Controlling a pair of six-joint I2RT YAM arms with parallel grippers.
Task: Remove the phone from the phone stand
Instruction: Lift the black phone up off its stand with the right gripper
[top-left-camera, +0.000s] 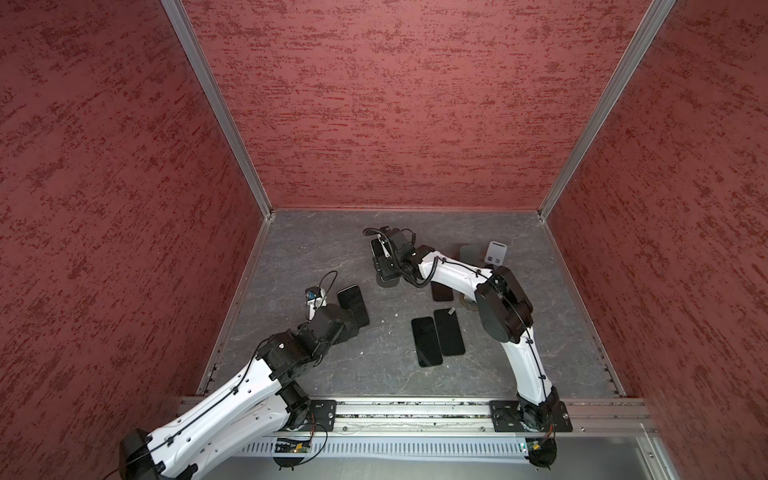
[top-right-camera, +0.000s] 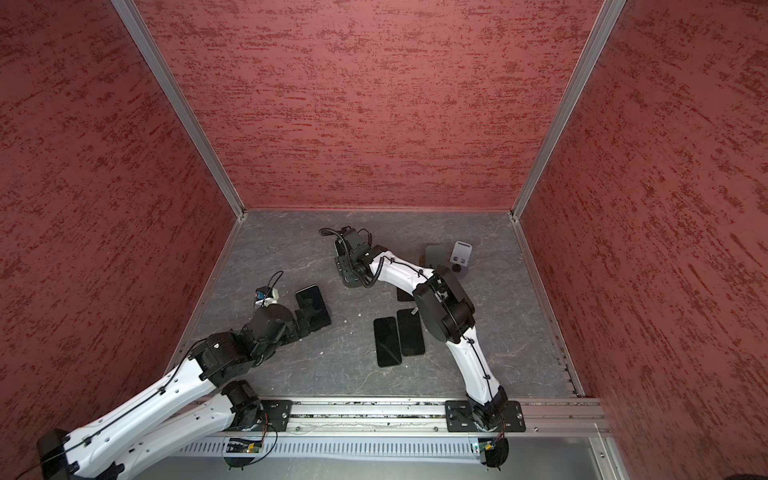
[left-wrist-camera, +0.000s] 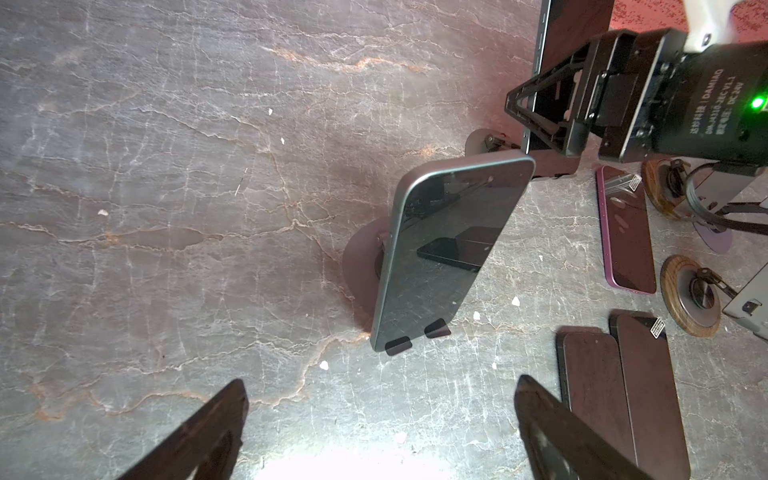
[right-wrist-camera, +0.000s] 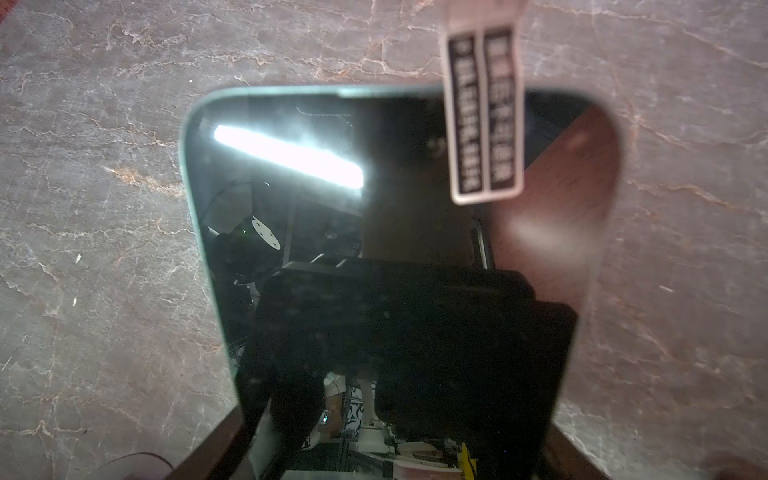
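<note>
**Right arm at the phone.** My right gripper (right-wrist-camera: 397, 422) is at the far middle of the table (top-left-camera: 307, 249). There the phone (right-wrist-camera: 395, 249) leans upright on its phone stand (left-wrist-camera: 478, 139). The phone lies between my two fingers, one at each long edge, with its dark screen facing my wrist camera. The jaws stand narrowed close to those edges, but I cannot tell whether they press. My left gripper (left-wrist-camera: 378, 432) hangs spread wide and empty, near but apart from a second phone (left-wrist-camera: 449, 249) leaning on a second stand (left-wrist-camera: 357, 257). Phones counted: five. Two are on stands and three lie flat, namely a flat pair (top-left-camera: 426, 340) side by side and a purple phone (left-wrist-camera: 625, 232) partly under my right arm. Two stands bear phones. A light-plated stand (top-left-camera: 496, 251) is bare, and I cannot count the other bare ones, which my right arm partly hides.
</note>
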